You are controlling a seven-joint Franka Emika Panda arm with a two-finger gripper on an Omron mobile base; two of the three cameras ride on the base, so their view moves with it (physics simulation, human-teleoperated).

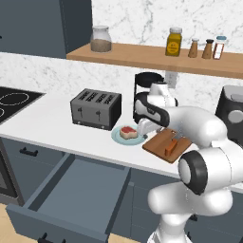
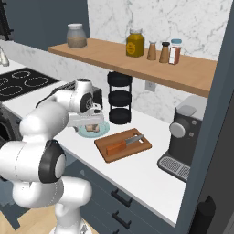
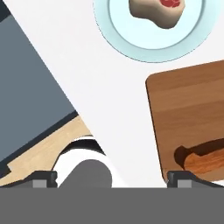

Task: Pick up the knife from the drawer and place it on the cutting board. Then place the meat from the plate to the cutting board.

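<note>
The knife (image 1: 170, 147) with its orange-brown handle lies on the brown cutting board (image 1: 159, 141), also seen as the knife (image 2: 122, 145) on the board (image 2: 112, 153). Left of the board, the meat (image 1: 127, 132) rests on the pale blue-green plate (image 1: 117, 137). My gripper (image 1: 144, 127) hangs open and empty above the counter between plate and board. In the hand view its fingertips (image 3: 43, 179) stand wide apart, with the plate (image 3: 131, 48) and meat (image 3: 159, 11) at the top and the knife handle (image 3: 205, 159) on the board (image 3: 188, 105) at the right. The drawer (image 1: 80, 185) is pulled out.
A dark toaster (image 1: 96, 108) stands left of the plate and a black stacked stand (image 2: 119, 103) behind it. A coffee machine (image 2: 185, 137) sits at the right end of the counter. A wooden shelf (image 1: 156, 56) with jars runs above. The stove (image 1: 9, 102) is far left.
</note>
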